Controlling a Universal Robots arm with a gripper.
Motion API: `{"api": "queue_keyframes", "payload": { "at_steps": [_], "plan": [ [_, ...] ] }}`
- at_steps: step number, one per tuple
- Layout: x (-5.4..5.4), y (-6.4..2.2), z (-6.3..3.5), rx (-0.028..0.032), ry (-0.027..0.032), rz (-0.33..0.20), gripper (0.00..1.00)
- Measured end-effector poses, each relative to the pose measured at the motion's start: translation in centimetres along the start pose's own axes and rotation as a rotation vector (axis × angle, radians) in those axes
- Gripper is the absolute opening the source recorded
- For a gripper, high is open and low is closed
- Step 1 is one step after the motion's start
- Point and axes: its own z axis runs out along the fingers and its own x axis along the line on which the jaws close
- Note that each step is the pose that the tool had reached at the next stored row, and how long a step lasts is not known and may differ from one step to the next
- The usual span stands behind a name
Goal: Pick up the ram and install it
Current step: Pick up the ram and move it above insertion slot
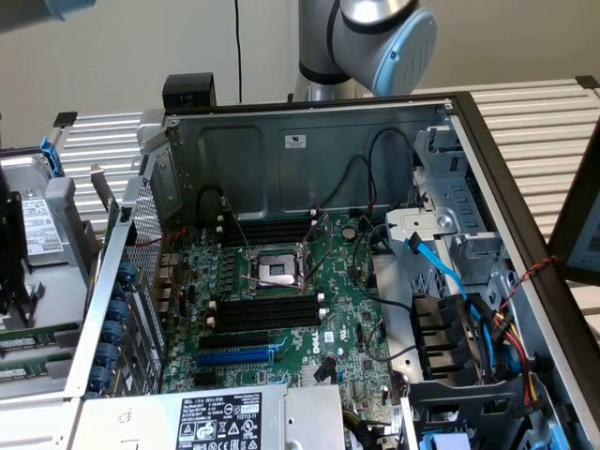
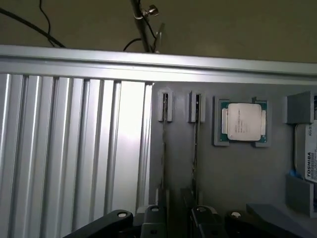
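Grey plastic brackets on the parts tray hold 2 sticks on edge, side by side, next to a processor. The ram is the stick closer to the processor, and its twin stands just beside it. The gripper hangs over the near ends of both sticks with its jaws spread and nothing pinched.

Procedure for this step (judged, not observed):
- Centre the jaws on 1 stick only. At present both lie close to the jaw line, and the target cannot be told.
- Keep the fingers parallel to the board's flat faces and grip mid-length.
- Lift straight out of the brackets, without twisting.

Arm pose: the arm rises behind the computer case, with the wrist turned downward over the tray. The black memory slots stand empty.
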Motion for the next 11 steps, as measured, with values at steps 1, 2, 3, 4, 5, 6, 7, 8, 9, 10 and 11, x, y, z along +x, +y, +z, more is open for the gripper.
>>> {"api": "queue_keyframes", "payload": {
  "at_steps": [1, 2, 3, 4, 5, 6, 7, 8, 9, 10, 11],
  "plan": [
    [0.0, 0.22, 0.19, 0.0002, 0.0001, -0.004, 0.26],
    [0.0, 0.43, 0.37, 0.0002, 0.0002, -0.008, 0.26],
    [-0.1, 0.64, 0.57, 0.0003, 0.0003, -0.009, 0.26],
    [-0.1, 0.77, 0.76, 0.0003, 0.0003, -0.010, 0.26],
    [-0.1, 0.78, 0.94, 0.0004, 0.0003, -0.010, 0.26],
    [0.0, 0.76, 1.13, 0.0005, 0.0004, -0.010, 0.26],
    [0.1, 0.70, 1.30, 0.0003, 0.0004, -0.010, 0.26],
    [0.1, 0.61, 1.48, 0.0003, 0.0004, -0.010, 0.26],
    [0.2, 0.50, 1.68, 0.0003, 0.0004, -0.010, 0.26],
    [0.3, 0.41, 1.84, 0.0003, 0.0003, -0.010, 0.26],
    [0.4, 0.33, 2.02, 0.0003, 0.0004, -0.010, 0.26]
  ]
}}
